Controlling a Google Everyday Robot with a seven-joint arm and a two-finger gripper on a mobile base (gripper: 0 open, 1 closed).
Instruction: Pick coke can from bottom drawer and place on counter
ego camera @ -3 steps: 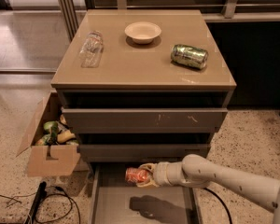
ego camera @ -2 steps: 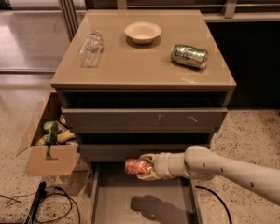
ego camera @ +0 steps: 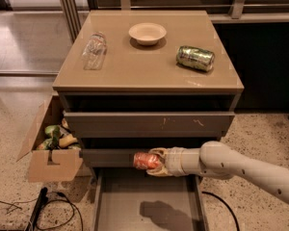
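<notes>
Camera view, looking down at the cabinet from the front: the gripper (ego camera: 152, 161) is out over the open bottom drawer (ego camera: 119, 202), level with the front of the middle drawer (ego camera: 108, 158), and its jaws are clamped around the coke can (ego camera: 141, 160). The can lies on its side in that grip, red body pointing left, clear of the drawer floor, with a dark shadow on the tray beneath it. The pale arm (ego camera: 241, 171) reaches in from the lower right. Up top, the counter (ego camera: 144, 69) carries a small bowl (ego camera: 147, 32) at the back, a green can (ego camera: 195, 58) lying on its side to the right, and a clear plastic bottle (ego camera: 94, 50) lying to the left, all well apart. The top drawer (ego camera: 149, 124) is pulled out slightly. Left of the cabinet, an open cardboard box (ego camera: 53, 165) on the floor holds assorted items, with black cables (ego camera: 48, 208) trailing just in front of it
</notes>
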